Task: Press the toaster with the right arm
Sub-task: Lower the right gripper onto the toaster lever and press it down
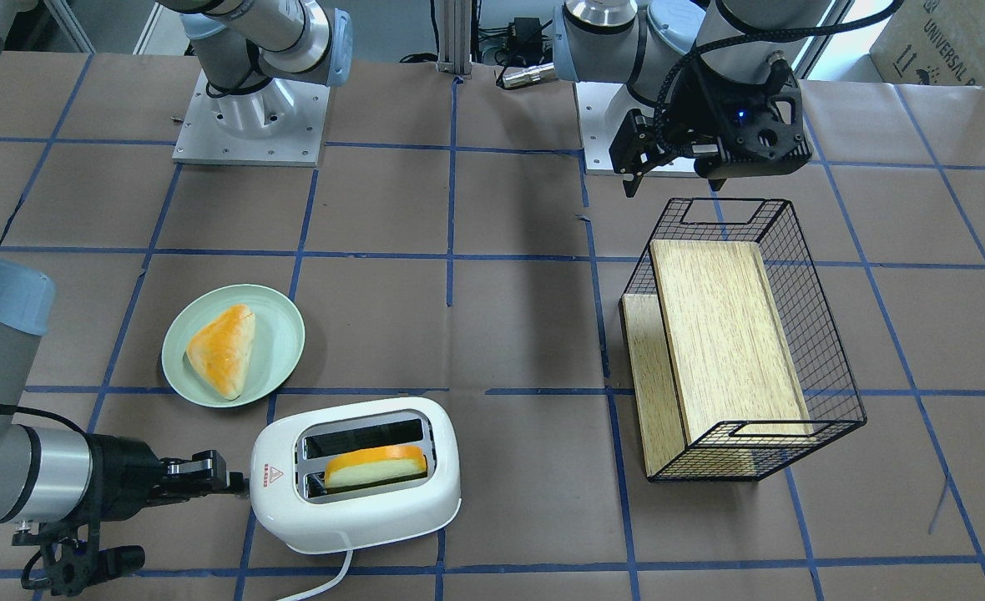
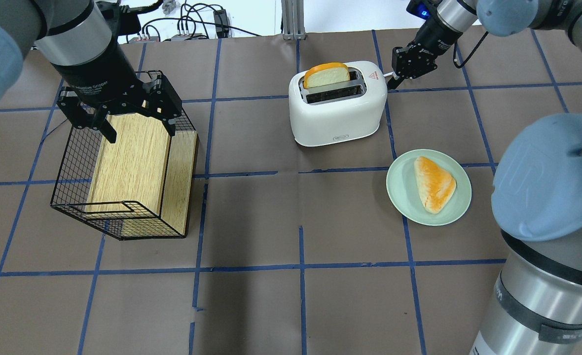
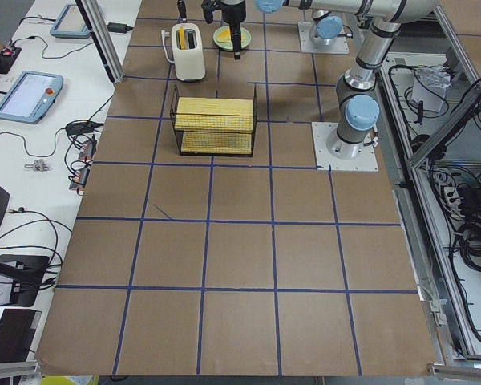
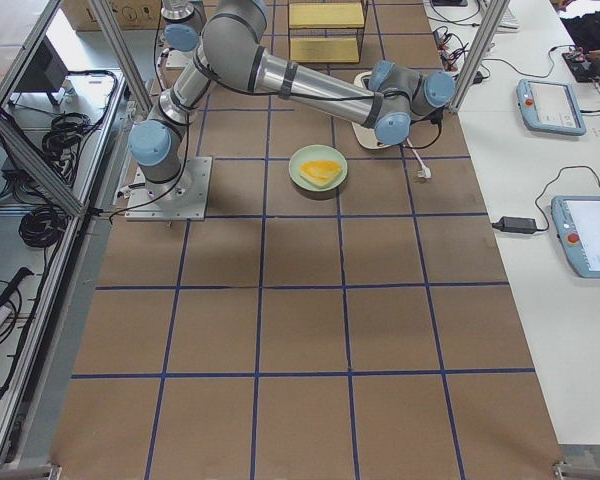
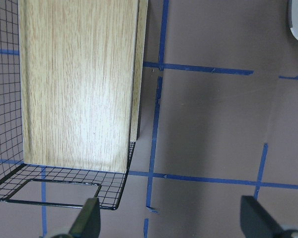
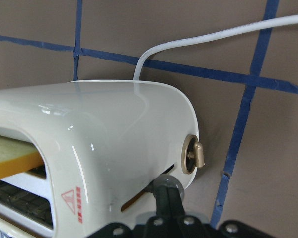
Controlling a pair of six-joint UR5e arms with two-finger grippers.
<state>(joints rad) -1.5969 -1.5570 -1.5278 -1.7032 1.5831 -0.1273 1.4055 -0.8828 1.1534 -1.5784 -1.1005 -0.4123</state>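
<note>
The white toaster (image 1: 359, 517) stands near the operators' edge of the table, and also shows in the overhead view (image 2: 338, 118). A slice of bread (image 1: 376, 467) sticks up out of one slot. My right gripper (image 1: 229, 480) is shut and empty, with its tips at the toaster's end face. In the right wrist view its tips (image 6: 164, 191) rest by the lever slot, just below the small knob (image 6: 194, 154); the lever itself is hidden. The white cord (image 6: 213, 37) runs off behind. My left gripper (image 2: 123, 116) is open and empty above the wire basket.
A black wire basket (image 1: 818, 334) with wooden boards lies on its side under the left gripper. A green plate (image 1: 280, 334) with a triangular bread piece (image 1: 224, 351) sits beside the toaster, on the robot's side of it. Blue tape lines cross the brown table.
</note>
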